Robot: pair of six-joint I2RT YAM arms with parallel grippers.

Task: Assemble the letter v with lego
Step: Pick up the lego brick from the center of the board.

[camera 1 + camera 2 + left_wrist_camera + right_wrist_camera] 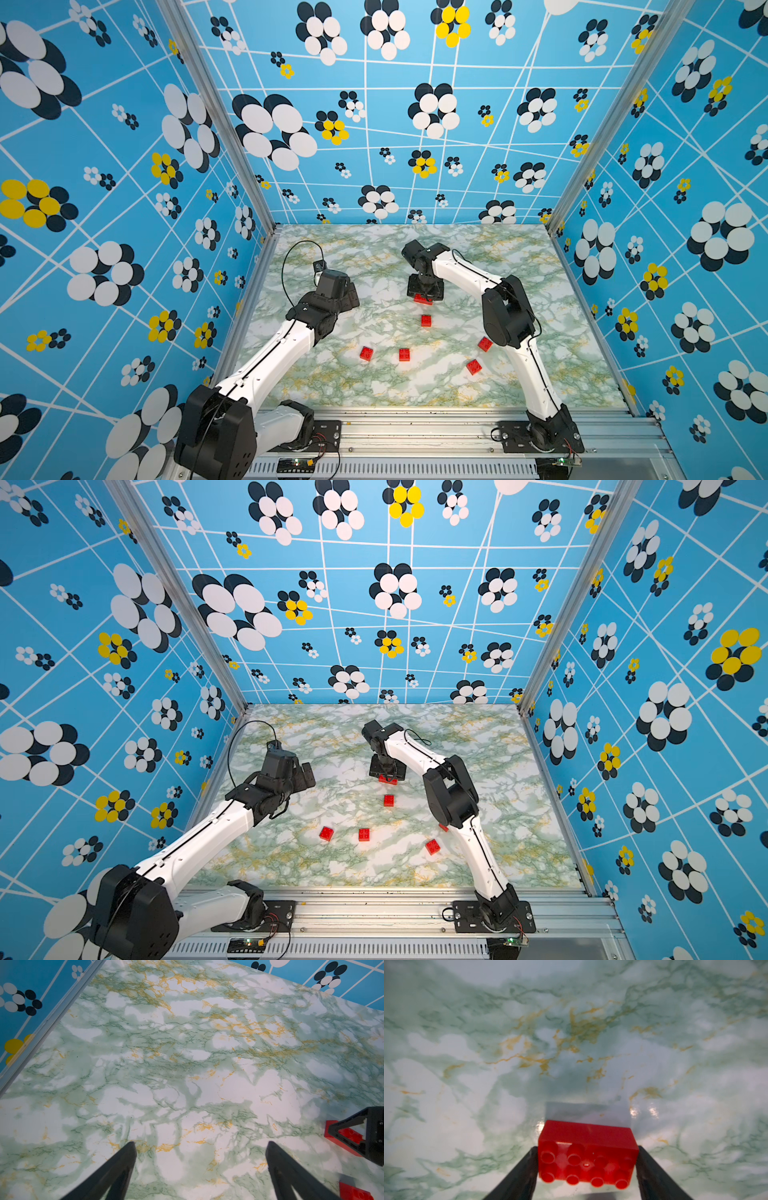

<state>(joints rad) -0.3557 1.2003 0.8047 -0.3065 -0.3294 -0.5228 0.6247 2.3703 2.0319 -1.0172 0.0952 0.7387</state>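
Observation:
The lego is red studded bricks scattered apart on the marble table [374,386]. The long brick [586,1140] sits between my right gripper's [587,1148] fingers, which press on its two short ends, studs toward the camera. In both top views that gripper [424,296] points down at the long brick [387,780], mid-table. Short bricks lie nearer the front [426,320] [366,353] [404,354] [484,343] [473,366]. My left gripper [200,1144] is open and empty over bare table, left of the long brick [351,1134]. The letter v is not in view.
Blue flowered walls with aluminium posts [257,199] close in the table on three sides. An aluminium rail [415,428] carrying both arm bases runs along the front edge. The right arm's elbow [509,316] stands over the brick at the right.

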